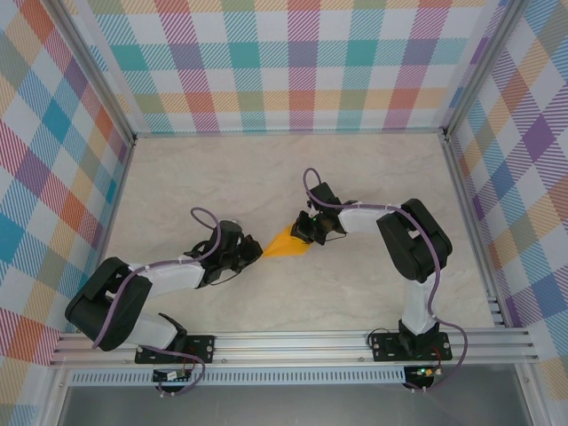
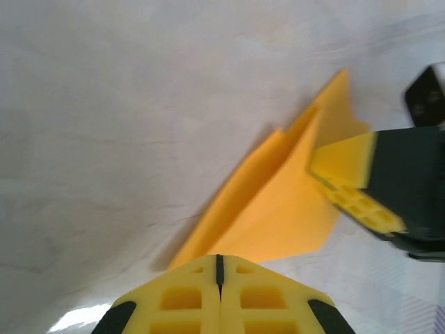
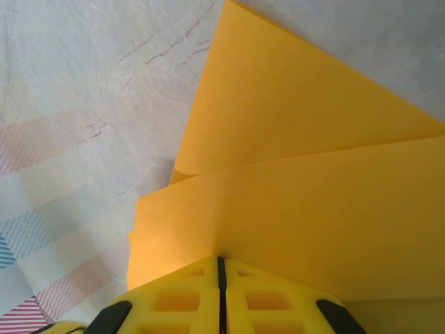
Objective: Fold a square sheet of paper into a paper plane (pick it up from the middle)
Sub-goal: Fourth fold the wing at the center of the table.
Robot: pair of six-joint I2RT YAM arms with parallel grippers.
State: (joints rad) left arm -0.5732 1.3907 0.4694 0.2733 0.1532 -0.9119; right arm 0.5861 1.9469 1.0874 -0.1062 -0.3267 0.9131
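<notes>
**Item:** paper plane (image 1: pixel 286 241), orange-yellow, part-folded into a narrow wedge with loose layered flaps. It is held over the middle of the table (image 1: pixel 266 177), spanning the gap between the two arms.

**Handling:** Treat it as very light, thin and limp. It will crease wherever you pinch, tear if the arms pull apart, and slip if the pads slacken. Take hold on the folded, layered edges, not on a single flap.

**Left gripper** (image 1: pixel 247 252): jaws clenched at the pointed end. Its wrist view suggests the tip is caught between the pads, though the contact is partly hidden.

**Right gripper** (image 1: pixel 306 229): jaws clamped on the wide end, with paper running straight into the pads.

**Surroundings:** pale marbled tabletop and checked walls (image 1: pixel 293 62) well apart.

**Obstruction:** judged to be only each gripper to the other; you have little room between them.
</notes>
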